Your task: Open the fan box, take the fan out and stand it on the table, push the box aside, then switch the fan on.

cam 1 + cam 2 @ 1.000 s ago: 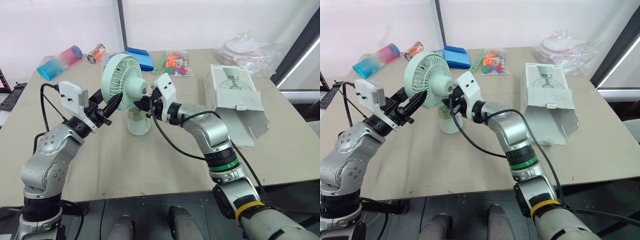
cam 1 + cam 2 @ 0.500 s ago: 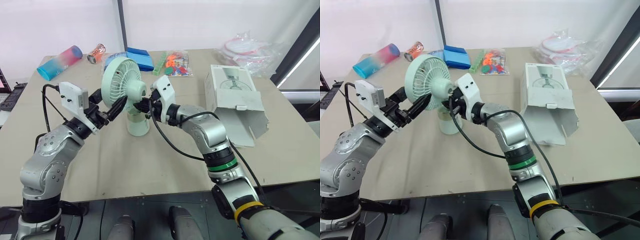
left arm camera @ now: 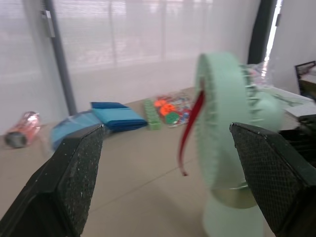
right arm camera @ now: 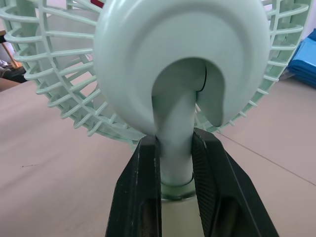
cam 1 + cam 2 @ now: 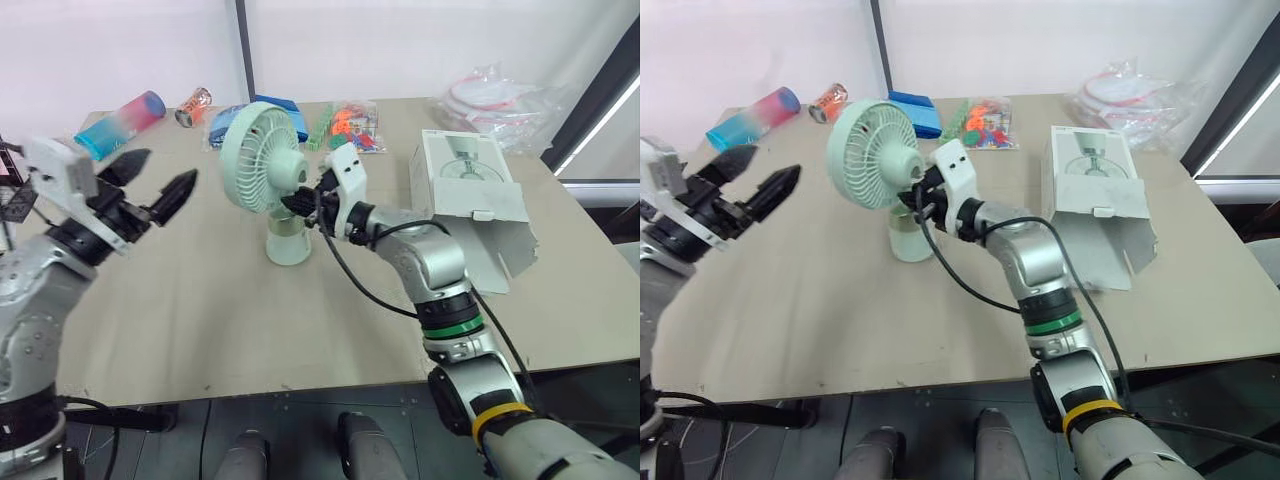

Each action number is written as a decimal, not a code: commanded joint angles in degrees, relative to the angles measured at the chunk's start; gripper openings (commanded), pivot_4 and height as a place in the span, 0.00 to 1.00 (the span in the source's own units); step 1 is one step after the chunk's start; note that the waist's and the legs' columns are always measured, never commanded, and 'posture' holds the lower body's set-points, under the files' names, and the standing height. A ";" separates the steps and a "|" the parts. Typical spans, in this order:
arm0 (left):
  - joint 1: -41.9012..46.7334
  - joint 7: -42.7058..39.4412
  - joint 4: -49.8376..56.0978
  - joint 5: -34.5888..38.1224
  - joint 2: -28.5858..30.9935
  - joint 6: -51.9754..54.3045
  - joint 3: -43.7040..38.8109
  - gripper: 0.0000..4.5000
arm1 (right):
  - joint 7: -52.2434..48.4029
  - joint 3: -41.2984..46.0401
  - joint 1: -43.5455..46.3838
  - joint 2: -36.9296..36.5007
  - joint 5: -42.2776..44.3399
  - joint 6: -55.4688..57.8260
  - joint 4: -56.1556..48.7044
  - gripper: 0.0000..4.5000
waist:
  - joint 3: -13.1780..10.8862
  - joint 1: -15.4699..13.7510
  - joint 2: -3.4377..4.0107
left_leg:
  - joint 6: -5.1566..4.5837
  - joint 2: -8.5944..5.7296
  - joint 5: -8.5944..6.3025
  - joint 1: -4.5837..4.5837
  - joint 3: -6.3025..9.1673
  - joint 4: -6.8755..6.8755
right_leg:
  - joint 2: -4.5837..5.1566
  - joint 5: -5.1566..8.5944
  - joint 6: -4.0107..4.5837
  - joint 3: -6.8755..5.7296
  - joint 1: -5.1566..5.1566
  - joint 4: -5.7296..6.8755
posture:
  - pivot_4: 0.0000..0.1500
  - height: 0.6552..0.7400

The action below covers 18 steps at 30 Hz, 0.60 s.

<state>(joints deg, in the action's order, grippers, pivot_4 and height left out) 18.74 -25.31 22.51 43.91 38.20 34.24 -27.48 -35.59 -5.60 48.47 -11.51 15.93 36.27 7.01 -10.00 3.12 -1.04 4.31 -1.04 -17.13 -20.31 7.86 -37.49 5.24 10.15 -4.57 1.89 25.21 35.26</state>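
The pale green round-caged desk fan (image 5: pixel 262 160) is standing upright on the beige table (image 5: pixel 200 320), and the white cardboard fan box (image 5: pixel 465 190) is lying open well off to its right. So switching on looks like the step in hand. The right gripper (image 4: pixel 175 163) is pinching the fan's neck, steadying it. The left gripper (image 5: pixel 160 172) is hanging spread wide, well apart and touching nothing. Next, a free fingertip needs to come in to switch the fan on.

Bright, soft, even daylight; faint shadows

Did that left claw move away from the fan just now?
Yes. The left gripper has swung away from the fan, toward the robot's left, ending nearer the pink-and-blue bottle, fingers open.
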 commanded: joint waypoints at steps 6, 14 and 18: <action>-3.20 -1.76 -2.92 6.86 -1.00 -0.88 -8.38 0.81 | -9.29 3.40 -0.23 -4.04 5.57 -3.64 -4.83 0.07 | 0.00 0.32 0.00 | 0.00 0.01 0.00 0.00 0.00 0.00 | 0.00 0.00 0.00 0.00 0.02 0.01 | 1.00 1.00; -9.60 -10.04 -5.61 0.59 -0.45 -3.82 0.15 0.31 | -18.03 1.09 -7.80 -4.79 10.61 -6.14 -13.96 0.07 | 0.00 1.04 0.00 | -0.17 0.01 -0.09 0.00 0.02 0.00 | 0.00 -0.01 0.00 0.00 0.00 0.04 | 1.00 1.00; -9.24 -13.58 -5.97 -0.41 -0.48 -4.02 4.33 0.00 | -22.23 -1.25 -10.21 -6.64 9.24 -9.78 -13.53 0.07 | 0.01 1.05 -0.01 | -0.17 0.01 -0.10 0.02 0.03 0.00 | 0.00 -0.01 0.00 0.00 0.00 0.06 | 1.00 1.00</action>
<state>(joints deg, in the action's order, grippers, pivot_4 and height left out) 8.96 -37.09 16.12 43.97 37.06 31.45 -24.06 -55.83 -7.16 37.98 -17.84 24.39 29.64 -4.22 -9.99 4.18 -1.05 4.14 -1.03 -17.23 -20.30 7.88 -37.49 5.23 10.15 -4.57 1.89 25.21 35.31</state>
